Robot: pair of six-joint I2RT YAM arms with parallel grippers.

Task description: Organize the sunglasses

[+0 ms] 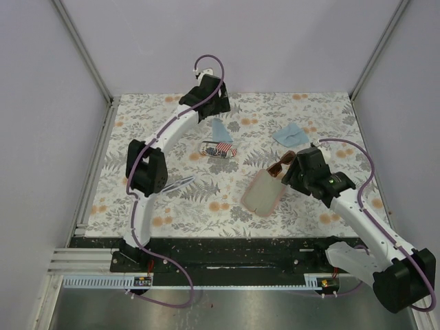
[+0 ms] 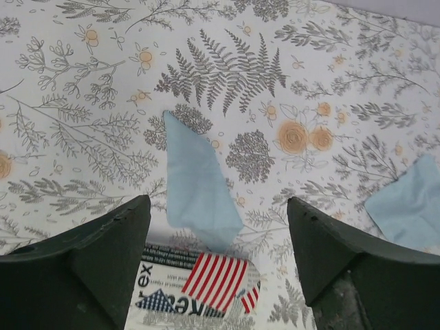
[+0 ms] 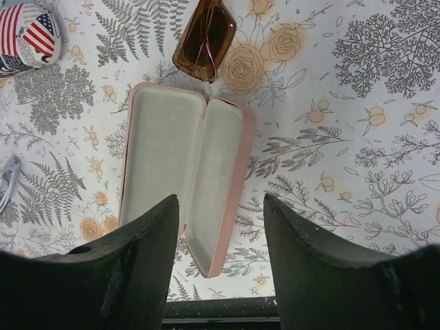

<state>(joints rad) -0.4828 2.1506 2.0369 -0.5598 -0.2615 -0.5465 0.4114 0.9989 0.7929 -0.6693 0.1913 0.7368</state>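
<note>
My left pincer [image 2: 216, 203] hangs released, fingers spread wide with nothing between them. Below it lies a narrow pale blue cloth [image 2: 199, 179], one of two. The second cloth [image 2: 409, 203] sits at the right edge of that view. At the bottom edge is the flag-printed case [image 2: 206, 282], one of two cases.

My right pincer [image 3: 220, 199] is likewise released and empty. It hangs over the near end of the pink case [image 3: 182, 158], which lies open with both halves facing up.

There are two pairs of glasses. The brown sunglasses [image 3: 205, 38] lie folded at the top centre of the right wrist view, just beyond the pink case. Their long axis runs from the top edge down and slightly left. The silvery sunglasses [image 1: 177, 183] lie left of centre in the top view, on the desk [image 1: 206, 206] beside my left arm [image 1: 148, 172]. Their long axis runs from lower left to upper right.
</note>
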